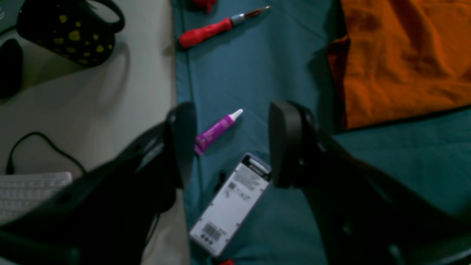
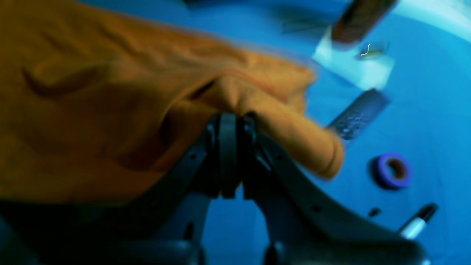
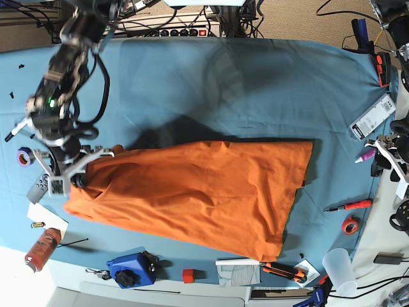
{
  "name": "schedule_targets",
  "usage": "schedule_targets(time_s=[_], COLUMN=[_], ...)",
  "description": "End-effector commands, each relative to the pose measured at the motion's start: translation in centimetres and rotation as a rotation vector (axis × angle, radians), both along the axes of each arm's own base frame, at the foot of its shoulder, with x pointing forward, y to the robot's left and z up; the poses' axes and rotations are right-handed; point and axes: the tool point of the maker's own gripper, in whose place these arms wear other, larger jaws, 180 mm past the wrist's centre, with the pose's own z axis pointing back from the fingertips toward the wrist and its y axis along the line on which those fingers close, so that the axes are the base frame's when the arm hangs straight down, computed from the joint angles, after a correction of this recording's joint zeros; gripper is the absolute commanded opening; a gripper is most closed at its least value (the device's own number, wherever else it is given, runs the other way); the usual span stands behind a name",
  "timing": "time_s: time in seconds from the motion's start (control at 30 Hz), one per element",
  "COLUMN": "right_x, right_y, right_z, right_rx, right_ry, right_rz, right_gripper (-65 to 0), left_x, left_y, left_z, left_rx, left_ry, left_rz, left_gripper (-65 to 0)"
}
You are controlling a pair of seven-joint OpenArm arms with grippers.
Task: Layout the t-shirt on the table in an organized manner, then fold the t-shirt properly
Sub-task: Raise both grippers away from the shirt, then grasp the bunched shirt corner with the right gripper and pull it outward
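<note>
Base view, left side: the right end effector (image 3: 71,179) sits at the left end of the plain bright orange cotton t-shirt (image 3: 198,188), its jaws brought together and clamped on a bunched fold of the orange fabric. The right wrist view confirms this: the two black fingers (image 2: 227,147) meet with no gap, and a rolled ridge of the t-shirt (image 2: 110,110) drapes over and around their tips, blurred. Just beside it on the blue cloth lie a purple tape ring (image 2: 390,170) and a dark remote-like bar (image 2: 358,114).

Centre: the t-shirt lies spread across the wide surface covered in wrinkled blue-teal cloth (image 3: 211,83), flat over most of its area, its left edge gathered at the right end effector.

Right side: the left end effector (image 1: 232,143) hangs over the surface edge with its jaws standing partly open, holding nothing and touching nothing. Between its fingers, below, lie a small purple tube with a white cap (image 1: 217,130) and a grey-white barcoded packet (image 1: 232,206); a red-handled screwdriver (image 1: 217,27) lies farther off. A corner of the t-shirt (image 1: 401,62) is near but apart from it.
</note>
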Motion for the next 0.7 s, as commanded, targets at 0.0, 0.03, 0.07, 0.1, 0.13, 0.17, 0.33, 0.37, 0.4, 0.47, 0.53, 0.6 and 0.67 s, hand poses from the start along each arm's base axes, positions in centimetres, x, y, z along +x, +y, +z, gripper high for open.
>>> schedule_targets(time_s=[0.0,0.03,0.07,0.1,0.13,0.17,0.33,0.37,0.4,0.47,0.53,0.6,0.67], right_x=[0.3,0.3,0.5,0.8,1.3,1.9,6.8,8.0,9.3,11.4,13.3,14.6,15.7], right_y=[-0.1,-0.1,-0.1,-0.2,-0.3,-0.5,-1.8,-2.0,-2.1,-1.8,-0.6,0.6,1.2], right_z=[1.4,1.1,0.8,0.5,0.3,0.0,-4.0,-4.8,-5.5,-6.5,-6.6,-6.1,-5.3], right_rx=[-0.012,-0.010,-0.004,0.004,0.015,0.028,0.158,0.192,0.226,0.281,0.310,0.322,0.323], right_ry=[-0.057,-0.058,-0.060,-0.064,-0.074,-0.084,-0.024,-0.009,0.004,0.044,0.078,0.114,0.136], right_rz=[0.006,0.010,0.011,0.012,0.013,0.014,-0.020,-0.028,-0.034,-0.026,0.040,0.109,0.128], right_gripper=[-65.0,-65.0,-65.0,-65.0,-65.0,-65.0,-65.0,-65.0,-65.0,-65.0,-65.0,-51.1,-38.8], left_x=[0.6,0.6,0.6,0.6,0.6,0.6,0.6,0.6,0.6,0.6,0.6,0.7,0.6], left_y=[0.2,0.2,0.2,0.2,0.2,0.2,0.2,0.2,0.2,0.2,0.2,0.2,0.2], left_z=[1.6,1.6,1.6,1.6,1.6,1.6,1.6,1.6,1.6,1.6,1.7,1.7,1.7], left_rx=[0.011,0.010,0.010,0.011,0.010,0.010,0.010,0.010,0.010,0.010,0.010,0.009,0.009], left_ry=[-0.051,-0.051,-0.051,-0.052,-0.052,-0.052,-0.052,-0.052,-0.052,-0.051,-0.056,-0.059,-0.058], left_rz=[-0.002,-0.002,-0.002,-0.002,-0.002,-0.002,-0.003,-0.003,-0.003,-0.003,-0.003,-0.004,-0.003], left_gripper=[-35.6,-35.6,-35.6,-35.6,-35.6,-35.6,-35.6,-35.6,-35.6,-35.6,-35.6,-35.6,-35.6])
